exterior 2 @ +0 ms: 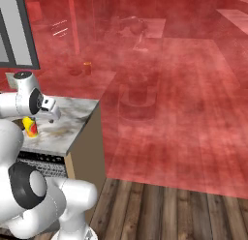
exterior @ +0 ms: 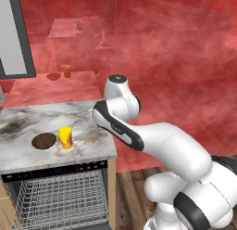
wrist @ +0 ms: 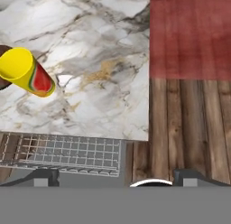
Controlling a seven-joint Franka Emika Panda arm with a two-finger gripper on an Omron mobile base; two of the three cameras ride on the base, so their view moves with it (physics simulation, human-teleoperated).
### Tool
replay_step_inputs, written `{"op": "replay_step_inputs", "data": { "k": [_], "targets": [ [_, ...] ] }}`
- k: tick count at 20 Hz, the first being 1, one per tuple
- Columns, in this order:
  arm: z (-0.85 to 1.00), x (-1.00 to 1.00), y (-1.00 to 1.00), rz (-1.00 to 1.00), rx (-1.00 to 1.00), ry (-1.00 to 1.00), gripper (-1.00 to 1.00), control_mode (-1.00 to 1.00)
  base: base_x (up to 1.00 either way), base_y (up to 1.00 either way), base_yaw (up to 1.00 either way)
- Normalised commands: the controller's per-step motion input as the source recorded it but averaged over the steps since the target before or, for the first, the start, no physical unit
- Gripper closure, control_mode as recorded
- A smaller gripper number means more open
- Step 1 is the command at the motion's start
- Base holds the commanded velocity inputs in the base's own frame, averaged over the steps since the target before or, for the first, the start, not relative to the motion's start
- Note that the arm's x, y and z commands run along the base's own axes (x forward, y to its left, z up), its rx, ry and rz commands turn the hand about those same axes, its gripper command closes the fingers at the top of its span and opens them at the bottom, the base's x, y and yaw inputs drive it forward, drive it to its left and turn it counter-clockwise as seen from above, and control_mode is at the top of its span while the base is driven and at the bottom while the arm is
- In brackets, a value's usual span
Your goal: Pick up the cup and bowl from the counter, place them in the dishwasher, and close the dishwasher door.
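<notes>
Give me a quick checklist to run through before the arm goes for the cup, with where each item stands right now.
1. Gripper open and empty: ok.
2. Cup upright on the counter: ok.
3. Bowl apart from the cup, leaving room for the fingers: cannot tell, they stand very close.
4. Dishwasher open, its rack showing below the counter: ok.
5. Gripper lined up over the cup: not ok, the cup sits off to one side in the hand view.

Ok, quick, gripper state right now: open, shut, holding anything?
Gripper: open, jaws spread wide, holding nothing. The cup stands untouched on the counter.
</notes>
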Motion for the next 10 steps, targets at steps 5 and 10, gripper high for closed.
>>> {"op": "replay_step_inputs", "data": {
  "k": [5,10],
  "targets": [
    [-0.16,0.06,0.36,0.0,0.0,0.0,-1.0,-1.0,0.0,0.0,0.0],
    [-0.13,0.13,0.3,-0.02,0.0,0.0,-1.0,-1.0,0.0,0.0,0.0]
  ]
}}
